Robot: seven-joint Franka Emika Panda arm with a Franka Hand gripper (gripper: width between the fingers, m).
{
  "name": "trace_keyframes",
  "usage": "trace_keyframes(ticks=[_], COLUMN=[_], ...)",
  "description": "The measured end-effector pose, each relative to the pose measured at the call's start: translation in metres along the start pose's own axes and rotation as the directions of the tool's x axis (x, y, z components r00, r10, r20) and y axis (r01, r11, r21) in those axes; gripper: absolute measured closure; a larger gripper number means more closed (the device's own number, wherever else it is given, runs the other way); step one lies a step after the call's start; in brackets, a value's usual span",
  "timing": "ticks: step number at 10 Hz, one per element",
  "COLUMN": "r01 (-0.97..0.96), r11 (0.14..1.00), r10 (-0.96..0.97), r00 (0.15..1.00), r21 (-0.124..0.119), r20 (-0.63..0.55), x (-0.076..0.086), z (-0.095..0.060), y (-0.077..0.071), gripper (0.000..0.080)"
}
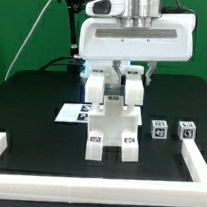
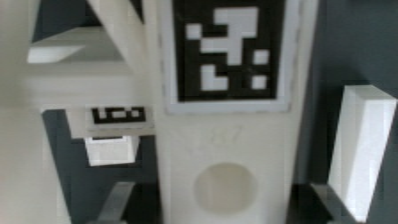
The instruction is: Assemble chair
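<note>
The chair [image 1: 110,127] stands partly joined at the middle of the black table, a white blocky structure with tags on its front. My gripper [image 1: 115,80] hangs straight above it, its fingers reaching down on either side of one upright white part [image 1: 94,87]. In the wrist view a wide white chair part [image 2: 222,140] with a large tag and an oval hole runs between my fingers [image 2: 125,200]. The gripper [image 2: 222,198] is shut on this part's sides. Two small white tagged cubes [image 1: 158,128] [image 1: 186,128] lie loose toward the exterior view's right.
The marker board [image 1: 71,112] lies flat toward the exterior view's left of the chair. A white rail [image 1: 0,149] edges the table. In the wrist view a white bar [image 2: 368,150] stands close beside the held part, and a small white block [image 2: 111,152] lies below.
</note>
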State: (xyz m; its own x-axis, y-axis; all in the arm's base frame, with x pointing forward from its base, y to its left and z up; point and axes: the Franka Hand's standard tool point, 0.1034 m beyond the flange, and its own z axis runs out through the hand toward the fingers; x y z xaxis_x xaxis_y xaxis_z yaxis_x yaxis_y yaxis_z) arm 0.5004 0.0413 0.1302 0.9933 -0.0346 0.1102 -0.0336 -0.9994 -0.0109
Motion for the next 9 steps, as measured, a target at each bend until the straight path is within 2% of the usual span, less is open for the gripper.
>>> trace_keyframes(ticks=[2, 5, 9], r01=[-0.005, -0.007, -0.004], r11=[1.0, 1.0, 1.0], r10=[0.005, 0.007, 0.004], r00=[1.0, 1.0, 1.0], r21=[0.001, 0.011, 0.003], r20=[0.009, 0.027, 0.015], x=[-0.002, -0.008, -0.015], z=[-0.001, -0.016, -0.002], y=[-0.001, -0.002, 0.002], gripper=[0.0514, 0.0514, 0.0514])
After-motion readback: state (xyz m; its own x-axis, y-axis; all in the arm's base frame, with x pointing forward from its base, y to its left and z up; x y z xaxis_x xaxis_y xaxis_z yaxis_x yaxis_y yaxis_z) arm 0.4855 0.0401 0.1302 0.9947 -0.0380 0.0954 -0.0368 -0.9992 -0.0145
